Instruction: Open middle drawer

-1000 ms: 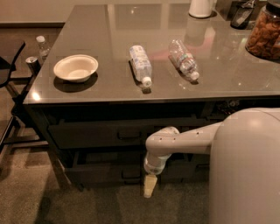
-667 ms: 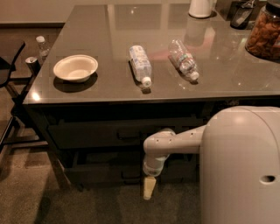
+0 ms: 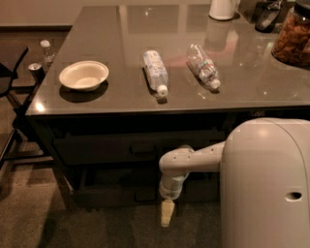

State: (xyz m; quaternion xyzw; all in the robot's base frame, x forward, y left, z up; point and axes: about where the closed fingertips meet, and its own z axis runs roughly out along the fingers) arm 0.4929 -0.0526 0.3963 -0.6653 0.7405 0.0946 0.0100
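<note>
The middle drawer (image 3: 97,149) is the lower wide dark grey front under the counter, slightly open, with a small dark handle (image 3: 142,149) at its centre. Another drawer with a handle lies above it. My gripper (image 3: 166,214) hangs from the white arm (image 3: 193,160) and points straight down at the floor. It is in front of the middle drawer, below and a little right of its handle, and touches neither.
On the counter (image 3: 252,92) are a white bowl (image 3: 84,75), two lying plastic bottles (image 3: 155,71) (image 3: 203,66), a white jug (image 3: 223,8) and a snack jar (image 3: 293,36). My white body (image 3: 266,184) fills the lower right. A chair (image 3: 9,82) stands at the left.
My body has come further into view from the right and the forearm looks shorter. The gripper hangs in almost the same spot. The drawers have not moved.
</note>
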